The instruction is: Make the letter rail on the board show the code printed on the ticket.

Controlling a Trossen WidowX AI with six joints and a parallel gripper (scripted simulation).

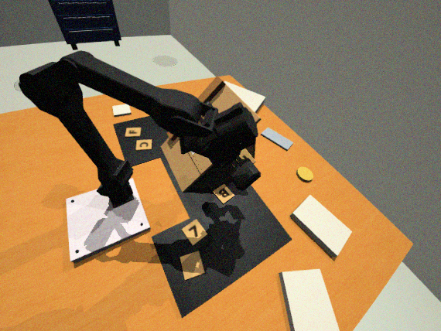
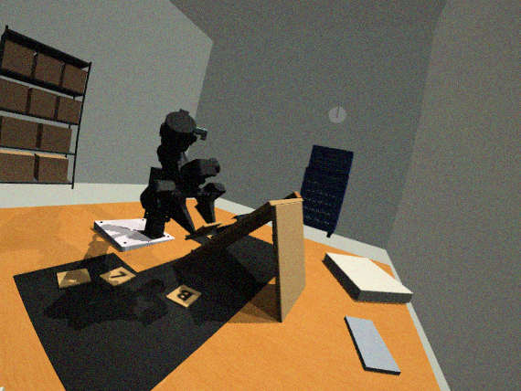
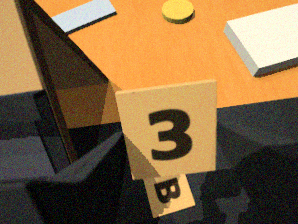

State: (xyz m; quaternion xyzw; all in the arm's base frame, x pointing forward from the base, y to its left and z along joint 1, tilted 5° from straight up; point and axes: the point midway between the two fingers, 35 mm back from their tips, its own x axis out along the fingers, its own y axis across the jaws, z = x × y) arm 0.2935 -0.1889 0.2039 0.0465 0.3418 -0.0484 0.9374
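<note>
My gripper (image 2: 201,227) (image 3: 169,132) is shut on the 3 tile (image 1: 246,155) (image 3: 200,110), held by its sides with the 3 upright in the wrist view. It hangs above the mat beside the tilted brown board (image 1: 232,101) (image 2: 289,256). The B tile (image 1: 223,193) (image 2: 184,295) (image 3: 186,194) lies on the mat below it. The 7 tile (image 1: 194,231) (image 2: 118,276) and a tile with an unreadable face (image 1: 192,265) (image 2: 74,277) lie nearby. The F tile (image 1: 133,131) and C tile (image 1: 144,145) lie across the board. The arm hides most of the rail; no ticket code is readable.
The dark mat (image 1: 267,240) (image 2: 114,347) lies under the tiles. Beyond the board are a blue slab (image 1: 277,138) (image 2: 372,344) (image 3: 87,15), a yellow disc (image 1: 305,174) (image 3: 178,10) and white blocks (image 1: 323,224) (image 1: 309,301) (image 2: 366,276). A small white block (image 1: 121,110) lies behind the mat.
</note>
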